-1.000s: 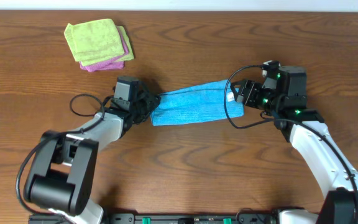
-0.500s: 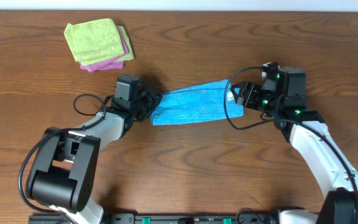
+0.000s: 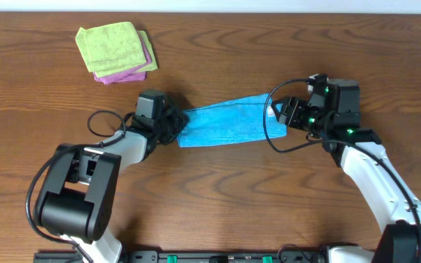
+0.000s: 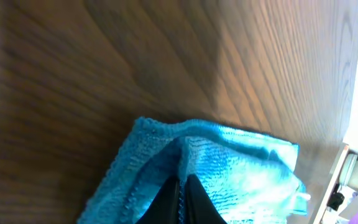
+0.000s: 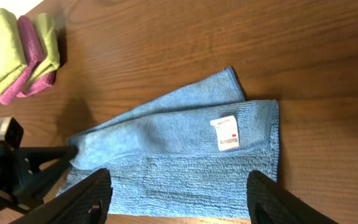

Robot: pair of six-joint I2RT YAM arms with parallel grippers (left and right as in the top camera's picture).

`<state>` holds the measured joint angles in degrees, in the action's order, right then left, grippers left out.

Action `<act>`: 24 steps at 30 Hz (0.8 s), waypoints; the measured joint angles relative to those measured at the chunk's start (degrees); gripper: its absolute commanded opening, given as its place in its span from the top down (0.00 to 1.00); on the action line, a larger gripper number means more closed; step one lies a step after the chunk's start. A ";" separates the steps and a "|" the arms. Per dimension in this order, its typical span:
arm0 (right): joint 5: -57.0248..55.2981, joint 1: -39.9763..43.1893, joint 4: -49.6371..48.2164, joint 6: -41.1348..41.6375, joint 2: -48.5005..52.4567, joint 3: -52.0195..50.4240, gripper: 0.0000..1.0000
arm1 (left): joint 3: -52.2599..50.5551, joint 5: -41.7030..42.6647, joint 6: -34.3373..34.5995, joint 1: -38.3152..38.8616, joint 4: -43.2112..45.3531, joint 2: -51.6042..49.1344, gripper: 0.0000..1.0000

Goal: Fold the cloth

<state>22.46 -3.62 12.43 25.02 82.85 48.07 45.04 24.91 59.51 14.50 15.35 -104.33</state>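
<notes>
1. The cloth [image 3: 229,123] lies as a long, already doubled strip on the worktop [image 3: 218,197], between the two arms. It is well apart from the green and pink stack [image 3: 115,50].
2. The left end effector [image 4: 180,186] is clamped on the cloth's left end, with the fingers pinched together on a raised fold.
3. The right end effector [image 5: 178,186] is spread wide over the right end, near the white tag [image 5: 225,133], and grips nothing.
4. The step looks like tugging the left end outward to straighten the fold. Keep the left pinch firm and catch both layers, or the lower one will likely trail.
5. Lift only enough to clear the pile, draw the end slightly outward, and line up the edges before you release.
6. Use the right side to pin the tag end so the strip doesn't slide.
7. Against the earlier frames, the left arm's elbow swings in slightly and its fingers close. The cloth and the right arm barely change.
</notes>
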 measured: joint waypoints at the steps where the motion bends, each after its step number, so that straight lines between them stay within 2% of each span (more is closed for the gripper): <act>1: 0.00 0.00 0.17 0.00 0.00 0.00 0.30 | 0.00 0.15 -0.20 -0.33 -0.04 0.17 0.94; 13: 0.00 0.00 0.44 0.00 0.00 0.00 0.30 | 0.00 0.44 -1.09 -0.90 -0.63 4.42 0.94; 24: 0.00 0.00 0.57 0.00 0.00 0.00 0.30 | 0.02 -1.53 -3.87 -1.36 -9.14 8.61 0.94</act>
<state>22.46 -3.62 12.99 25.02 82.85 48.07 45.06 23.38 55.64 13.15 6.22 -95.72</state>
